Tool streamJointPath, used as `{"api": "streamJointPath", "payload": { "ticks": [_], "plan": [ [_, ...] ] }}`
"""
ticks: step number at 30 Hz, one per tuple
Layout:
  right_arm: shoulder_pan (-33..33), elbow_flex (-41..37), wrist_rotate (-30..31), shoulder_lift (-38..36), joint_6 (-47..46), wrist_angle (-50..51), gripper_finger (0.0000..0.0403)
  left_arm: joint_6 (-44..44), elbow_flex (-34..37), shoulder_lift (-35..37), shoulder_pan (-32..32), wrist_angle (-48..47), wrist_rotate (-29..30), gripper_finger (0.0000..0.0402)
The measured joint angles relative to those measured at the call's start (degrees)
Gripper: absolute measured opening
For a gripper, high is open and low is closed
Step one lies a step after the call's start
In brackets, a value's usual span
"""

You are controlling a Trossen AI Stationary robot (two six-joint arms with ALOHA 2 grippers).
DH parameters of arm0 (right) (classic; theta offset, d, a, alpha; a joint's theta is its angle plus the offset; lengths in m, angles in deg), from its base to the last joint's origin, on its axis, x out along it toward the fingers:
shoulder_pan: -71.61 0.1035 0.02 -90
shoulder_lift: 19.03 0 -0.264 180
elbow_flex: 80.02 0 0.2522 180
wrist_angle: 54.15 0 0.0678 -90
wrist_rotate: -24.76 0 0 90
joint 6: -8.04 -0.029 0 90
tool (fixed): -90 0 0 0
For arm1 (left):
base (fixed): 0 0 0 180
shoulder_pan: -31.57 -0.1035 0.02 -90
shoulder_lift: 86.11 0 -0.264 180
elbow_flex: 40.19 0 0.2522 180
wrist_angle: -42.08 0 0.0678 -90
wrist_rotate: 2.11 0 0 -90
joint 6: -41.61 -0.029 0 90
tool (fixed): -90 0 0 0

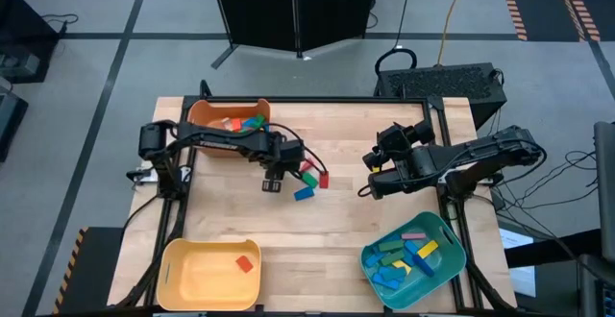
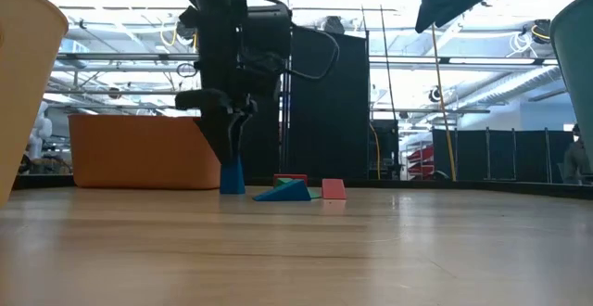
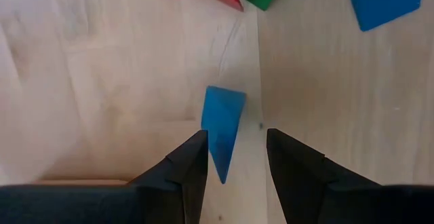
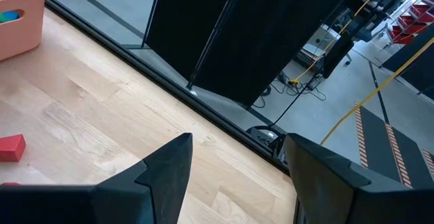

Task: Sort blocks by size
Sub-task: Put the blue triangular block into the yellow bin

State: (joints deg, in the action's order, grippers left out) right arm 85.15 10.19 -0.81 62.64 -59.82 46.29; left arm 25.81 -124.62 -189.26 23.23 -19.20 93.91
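Small blue block (image 3: 222, 134) stands on the table (image 1: 365, 221) at mid-frame of the high view, just left of the red, green and blue blocks (image 1: 309, 179), below the orange bin (image 1: 207, 114). My left gripper (image 3: 234, 157) sits over it, jaws apart either side, not clamped. Right gripper (image 4: 234, 166) hovers center-right, jaws apart, empty.

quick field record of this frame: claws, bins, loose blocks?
left claw: open, straddling a blue block at table centre
right claw: open, empty, raised above table, idle
loose blocks: red, green, blue beside left claw
orange bin: a few blocks
yellow bin: one orange block
teal bin: many blocks
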Motion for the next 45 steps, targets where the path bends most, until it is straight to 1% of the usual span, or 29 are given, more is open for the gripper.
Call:
{"api": "streamJointPath", "payload": {
  "ticks": [8,10,13,19,21,26,30,35,40,45],
  "plan": [
    [0.0,0.0,0.02,0.0,0.0,0.04,0.0224,0.76,0.02,-1.58,0.04,0.08,0.04,0.0149],
    [0.0,0.0,0.02,0.0,0.0,0.04,0.0224,1.95,0.02,-1.56,-0.02,0.19,0.05,0.014],
    [0.0,0.0,0.02,0.0,0.0,0.02,0.0224,3.04,0.02,-1.56,-0.27,0.25,0.07,0.011],
    [0.0,0.0,0.02,0.0,0.0,0.0,0.0224,5.52,0.02,-1.52,-1.34,0.5,0.22,0.0026],
    [0.0,0.0,0.02,0.0,0.0,0.0,0.0224,6.46,0.02,-1.47,-1.46,0.52,0.3,0.0011],
    [0.0,0.0,0.02,0.0,0.0,0.0,0.0224,7.77,-0.08,-0.2,-1.21,-1.59,0.42,0.0015],
    [0.0,0.0,0.02,0.0,0.0,0.11,0.0224,10.97,-2.69,1.02,-0.43,-8.11,0.54,0.0011],
    [0.0,0.0,-0.18,0.0,0.0,0.38,0.0224,14.88,-4.22,4.12,2.37,-14.59,0.79,0.001],
    [0.0,0.0,-0.31,0.0,0.0,0.57,0.0224,21.96,-5.59,8.38,6.7,-24.17,0.5,0.0009],
    [0.04,0.0,-0.36,0.0,0.0,0.6,0.0224,31.73,-5.64,13.43,12.56,-29.8,-4.28,0.0009]
  ]
}}
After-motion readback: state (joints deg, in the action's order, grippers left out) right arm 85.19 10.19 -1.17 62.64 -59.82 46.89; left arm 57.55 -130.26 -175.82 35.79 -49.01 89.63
